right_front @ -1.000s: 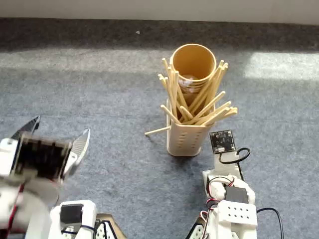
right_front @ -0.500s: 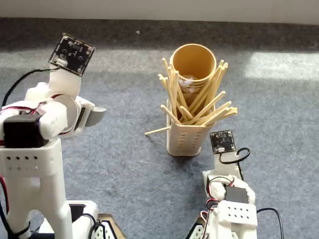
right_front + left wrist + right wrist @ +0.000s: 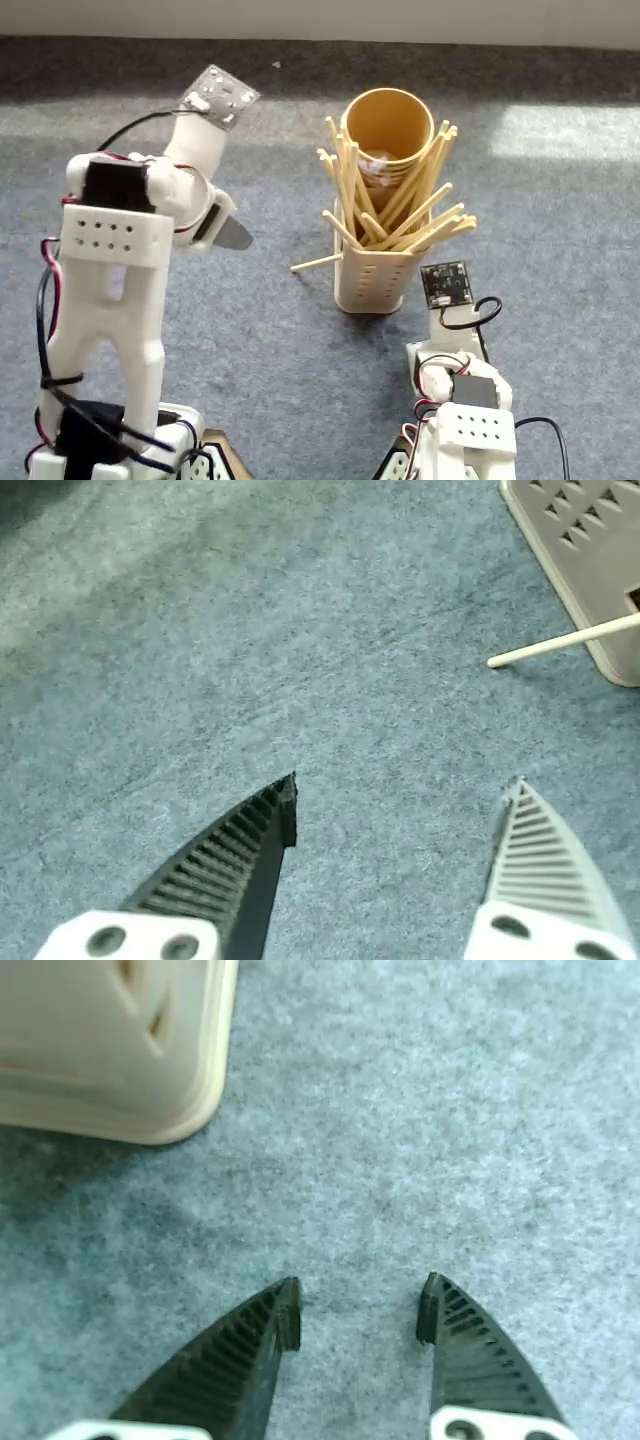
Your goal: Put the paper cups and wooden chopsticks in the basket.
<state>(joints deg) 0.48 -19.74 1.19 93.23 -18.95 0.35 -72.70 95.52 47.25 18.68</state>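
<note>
- Your left gripper point(image 3: 400, 795) hovers near the basket point(image 3: 372, 285), jaws wide and empty; the right gripper point(image 3: 358, 1310) sits beside it, jaws parted, empty.
- The paper cup point(image 3: 388, 120) and chopsticks point(image 3: 400, 215) stand inside; a stray chopstick point(image 3: 317, 263) pokes out sideways.
- Snag it and you could tip the basket.

Left wrist view cuts off the basket point(image 3: 600, 580) and 1 chopstick point(image 3: 565, 641).

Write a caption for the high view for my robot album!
A basket full of chopsticks and a cup, with the left gripper open beside it.
</note>
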